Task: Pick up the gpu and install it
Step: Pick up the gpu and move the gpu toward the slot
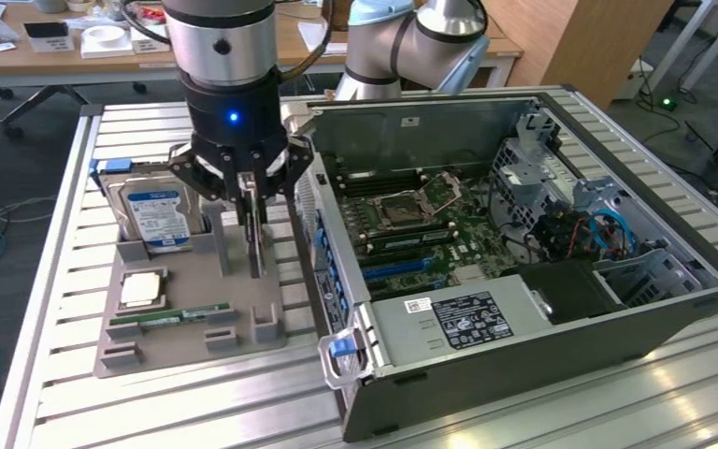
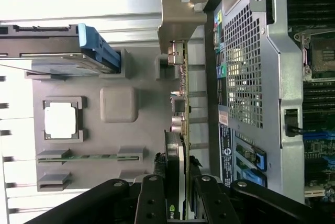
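Slatted aluminium tabletop (image 1: 60, 393) carries the whole work area in the exterior view; wooden office furniture stands behind it at 12 o'clock.

1. Computer case (image 1: 496, 374): lies on its side with the side panel off, taking up the 3 o'clock half of the tabletop. The motherboard (image 1: 422, 234) faces up inside it, and the labelled power supply (image 1: 459, 318) sits at the 6 o'clock end of the case.
2. Arm (image 1: 220, 47): hangs vertically from 12 o'clock, just beside the case at its 9 o'clock side. A blue light shows on the wrist.
3. Grey parts tray (image 1: 184, 341): lies flat on the tabletop at 9 o'clock of the case, close to the case wall.
4. Hard drive (image 1: 157, 215): stands tilted in the tray's 11 o'clock corner, blue label outward.
5. gpu (image 1: 255, 248): hangs upright on edge above the tray's slot along the side nearest the case, directly below the arm. Its lower edge is clear of the tray. In the wrist view the card appears edge-on, with the silver bracket at its far end.
6. Tool (image 1: 250, 192): clamped on the gpu. In the wrist view the black fingers (image 2: 154, 203) press against both faces of the card.
7. Processor (image 1: 142, 289): lies flat in a square pocket at 6 o'clock of the hard drive.
8. RAM stick (image 1: 165, 318): lies on edge in a holder at 6 o'clock of the processor.
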Robot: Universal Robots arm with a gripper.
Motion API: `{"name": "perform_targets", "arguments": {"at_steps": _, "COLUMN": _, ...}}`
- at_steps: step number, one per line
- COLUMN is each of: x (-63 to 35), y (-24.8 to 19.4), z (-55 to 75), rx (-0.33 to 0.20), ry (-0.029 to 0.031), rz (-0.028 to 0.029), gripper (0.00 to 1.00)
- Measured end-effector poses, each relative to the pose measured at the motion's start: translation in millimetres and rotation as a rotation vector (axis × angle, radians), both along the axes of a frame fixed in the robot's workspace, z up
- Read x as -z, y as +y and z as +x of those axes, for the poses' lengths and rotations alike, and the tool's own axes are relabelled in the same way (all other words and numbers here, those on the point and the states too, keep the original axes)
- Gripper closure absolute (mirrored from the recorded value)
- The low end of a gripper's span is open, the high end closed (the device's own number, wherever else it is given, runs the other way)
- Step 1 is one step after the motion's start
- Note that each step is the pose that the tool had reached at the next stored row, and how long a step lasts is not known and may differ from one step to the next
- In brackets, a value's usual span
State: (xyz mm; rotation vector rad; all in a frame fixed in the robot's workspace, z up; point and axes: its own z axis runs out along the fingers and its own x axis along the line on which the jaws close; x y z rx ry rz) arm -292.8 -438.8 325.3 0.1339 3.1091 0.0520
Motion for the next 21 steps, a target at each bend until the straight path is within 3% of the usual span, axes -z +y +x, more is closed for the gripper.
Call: {"name": "perform_targets", "arguments": {"at_steps": 21, "x": -24.2, "y": 0.0, "z": 0.0, "rx": 0.000, "ry": 0.0000, "rz": 0.0000, "gripper": 0.73}}
